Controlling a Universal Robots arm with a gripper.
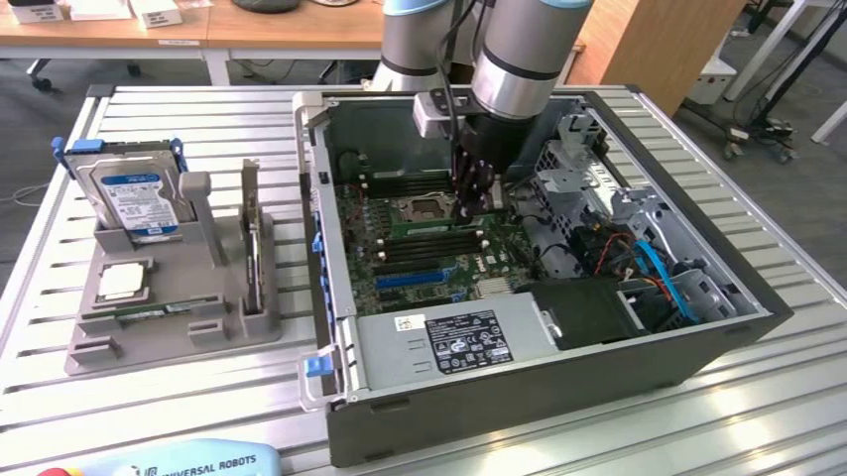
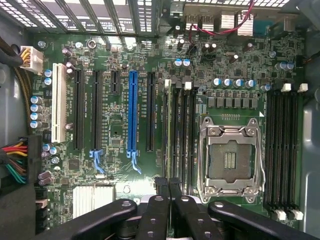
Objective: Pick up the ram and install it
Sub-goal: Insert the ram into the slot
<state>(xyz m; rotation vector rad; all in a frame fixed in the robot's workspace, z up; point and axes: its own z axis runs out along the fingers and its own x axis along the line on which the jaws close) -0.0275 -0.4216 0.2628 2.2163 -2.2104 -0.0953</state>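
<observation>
My gripper [image 1: 466,201] reaches down into the open computer case [image 1: 530,377], over the memory slots beside the empty processor socket [image 2: 230,160]. In the wrist view its dark fingertips [image 2: 161,184] are pinched together on the ram [image 2: 170,135]. The ram shows edge-on as a thin strip running along the slots left of the socket, on their side farthest from it, up to a white latch [image 2: 168,83]. I cannot tell whether it is seated in the slot. In the exterior view the fingers hide part of the ram.
A grey fixture [image 1: 159,337] on the exterior view's left holds the silver hard drive [image 1: 133,198] and a square processor chip [image 1: 122,281]. Inside the case are the power supply [image 1: 450,347], drive cages [image 1: 582,169] and cables [image 1: 649,268]. More memory slots [image 2: 282,150] lie beyond the socket.
</observation>
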